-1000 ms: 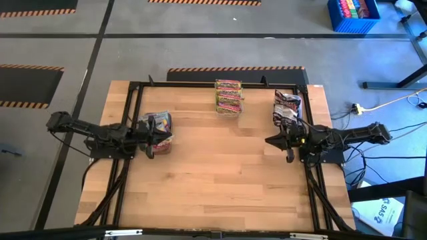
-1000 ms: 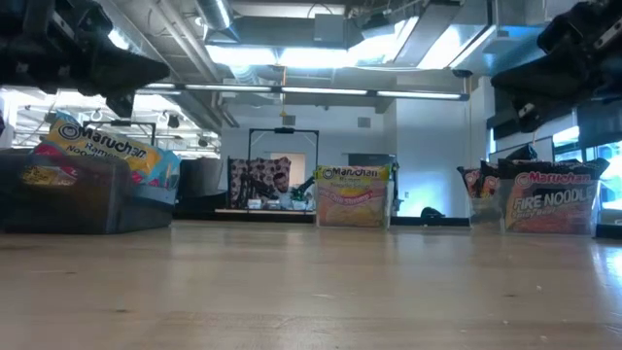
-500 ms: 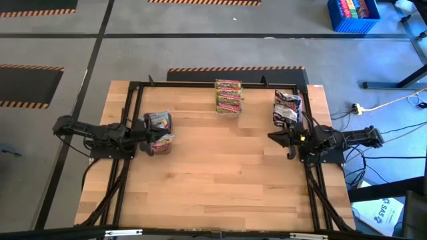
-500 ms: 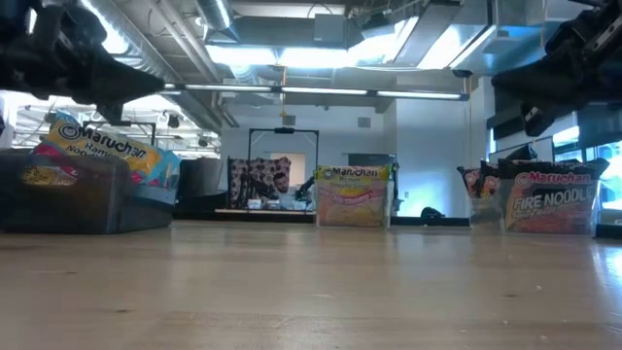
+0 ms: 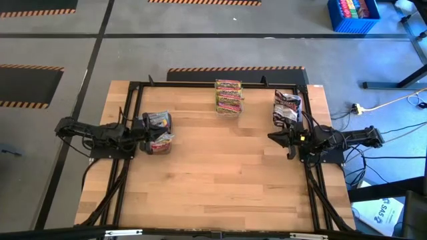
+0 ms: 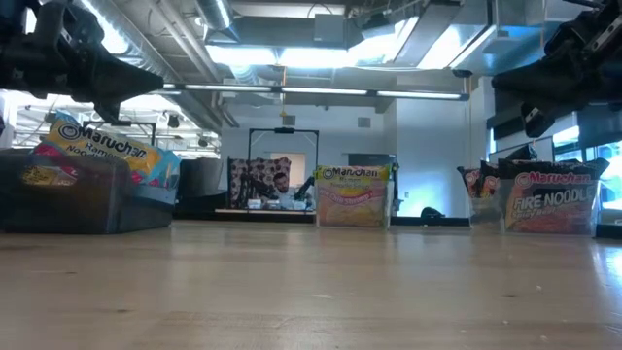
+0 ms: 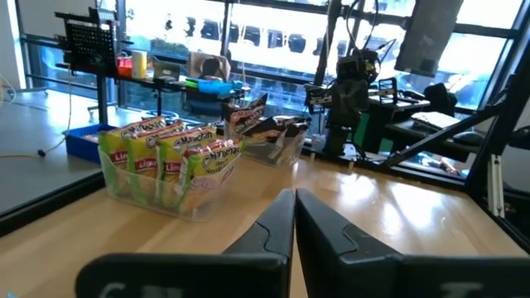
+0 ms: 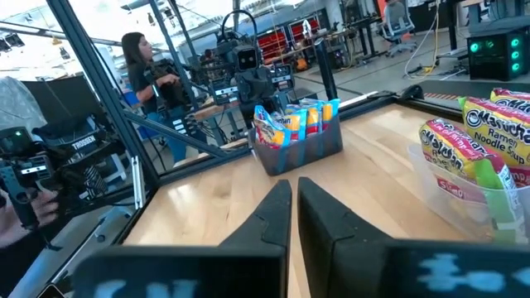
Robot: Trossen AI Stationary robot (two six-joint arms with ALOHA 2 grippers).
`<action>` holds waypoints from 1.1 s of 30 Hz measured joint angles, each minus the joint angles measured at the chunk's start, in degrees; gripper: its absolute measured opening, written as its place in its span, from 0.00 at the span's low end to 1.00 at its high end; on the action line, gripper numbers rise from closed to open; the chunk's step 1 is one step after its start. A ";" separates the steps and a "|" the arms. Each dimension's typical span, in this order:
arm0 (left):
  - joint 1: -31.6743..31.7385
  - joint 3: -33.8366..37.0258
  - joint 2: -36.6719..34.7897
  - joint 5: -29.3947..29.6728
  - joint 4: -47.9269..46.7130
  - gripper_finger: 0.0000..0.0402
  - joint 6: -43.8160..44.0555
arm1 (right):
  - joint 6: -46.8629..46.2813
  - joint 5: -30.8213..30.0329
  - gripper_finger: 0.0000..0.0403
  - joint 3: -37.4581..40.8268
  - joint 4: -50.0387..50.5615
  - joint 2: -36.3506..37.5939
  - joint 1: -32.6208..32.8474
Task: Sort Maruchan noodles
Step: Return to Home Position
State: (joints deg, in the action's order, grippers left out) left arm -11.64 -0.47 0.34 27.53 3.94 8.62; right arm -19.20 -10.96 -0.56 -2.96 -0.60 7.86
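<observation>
The Maruchan noodles stand upright in three tubs on the wooden table. Orange and blue packets [image 5: 159, 127] fill the tub at the left. Yellow-green packets [image 5: 228, 97] fill the tub at the far middle. Dark packets [image 5: 287, 107] fill the tub at the far right. My left gripper [image 7: 294, 194] is shut and held level above the left tub. My right gripper [image 8: 291, 184] is shut, level, just nearer than the dark packets' tub [image 5: 270, 138], and holds nothing.
Black frame rails [image 5: 133, 87] run along the table's left, far and right sides. A blue crate [image 5: 352, 13] sits on the floor beyond the far right corner. A person [image 8: 137, 54] stands in the room past the table's left side.
My left gripper has moved a little toward the table's far side. Both grippers have stayed shut, and no packet or tub has moved.
</observation>
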 joint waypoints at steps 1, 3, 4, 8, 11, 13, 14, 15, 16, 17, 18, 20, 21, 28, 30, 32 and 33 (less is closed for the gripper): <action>0.00 0.00 0.00 0.00 0.00 0.02 0.00 | 0.00 0.01 0.02 0.00 0.00 0.00 0.00; 0.00 0.00 0.02 0.00 -0.02 0.03 -0.06 | 0.00 0.02 0.02 0.00 0.00 0.00 0.00; 0.00 0.00 0.00 0.02 0.00 0.02 -0.07 | 0.00 0.00 0.02 0.00 0.00 0.00 0.00; 0.00 0.00 0.01 0.00 -0.01 0.01 -0.11 | 0.00 0.01 0.02 0.00 0.00 0.00 0.00; 0.00 0.00 0.02 0.02 -0.02 0.01 -0.17 | 0.00 0.02 0.02 0.00 0.00 0.00 0.00; 0.00 0.00 0.02 0.00 -0.02 0.00 -0.16 | 0.00 0.02 0.02 0.00 0.00 0.00 0.00; 0.00 0.00 0.02 0.02 -0.02 0.00 -0.17 | 0.00 0.02 0.02 0.00 0.02 0.00 0.00; 0.00 0.00 0.02 0.02 -0.02 0.00 -0.17 | 0.00 0.02 0.02 0.00 0.02 0.00 0.00; 0.00 0.00 0.02 0.02 -0.02 0.00 -0.17 | 0.00 0.02 0.02 0.00 0.02 0.00 0.00; 0.00 0.00 0.02 0.02 -0.02 0.01 -0.17 | 0.00 0.02 0.02 0.00 0.02 0.00 0.00; 0.00 0.00 0.02 0.02 -0.02 0.01 -0.17 | 0.00 0.02 0.02 0.02 0.02 0.00 0.00; 0.00 0.00 0.02 0.02 -0.02 0.02 -0.17 | 0.00 0.02 0.02 0.02 0.02 0.00 0.00; 0.00 0.00 0.02 0.02 -0.02 0.02 -0.17 | 0.00 0.02 0.02 0.02 0.02 0.00 0.00; 0.00 0.00 0.02 0.02 -0.02 0.03 -0.17 | 0.00 0.02 0.02 0.02 0.02 0.00 0.00; 0.00 0.00 0.02 0.02 -0.02 0.03 -0.17 | 0.00 0.02 0.02 0.02 0.02 0.00 0.00; 0.00 0.00 0.02 0.02 -0.02 0.02 -0.17 | 0.00 0.02 0.02 0.02 0.02 0.00 0.00; 0.00 0.00 0.02 0.02 -0.02 0.02 -0.17 | 0.00 0.04 0.02 0.02 0.02 0.00 0.00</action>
State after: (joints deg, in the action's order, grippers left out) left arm -11.64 -0.47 0.36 27.55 3.92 8.45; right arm -19.20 -10.92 -0.54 -2.94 -0.60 7.86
